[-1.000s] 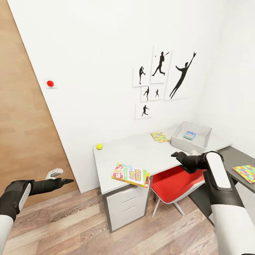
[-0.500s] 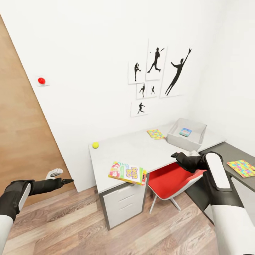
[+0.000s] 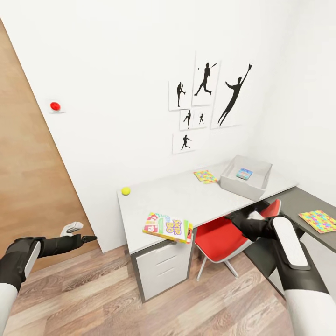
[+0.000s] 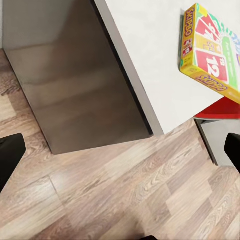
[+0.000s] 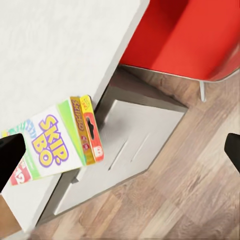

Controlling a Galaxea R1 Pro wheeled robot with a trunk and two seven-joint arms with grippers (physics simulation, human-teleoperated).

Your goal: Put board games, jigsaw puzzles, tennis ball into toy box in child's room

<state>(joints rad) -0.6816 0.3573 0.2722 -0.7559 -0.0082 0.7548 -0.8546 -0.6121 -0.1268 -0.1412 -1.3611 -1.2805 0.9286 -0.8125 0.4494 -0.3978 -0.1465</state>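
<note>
Bench (image 3: 186,198) in the corner, pale top over white drawers, joined to the lower dark section at right. Framing matched the half-second-earlier head view, so the base had stopped turning; only the right arm had dropped and reached toward the red chair (image 3: 224,235) — read as the start of an approach to the nearest game.

Toy box (image 3: 232,185) at the far right of the pale top, one small item already inside. Board game (image 3: 167,227) overhung the bench's front corner above the drawers — liable to tip if nudged. Puzzles: one (image 3: 205,176) just beside the box, one (image 3: 320,220) on the dark section. Tennis ball (image 3: 125,191) near the far left edge.

Open floor lay in front; the chair crowded the right side. Left claw (image 3: 84,238) and right claw (image 3: 233,217) both spread apart, empty.
</note>
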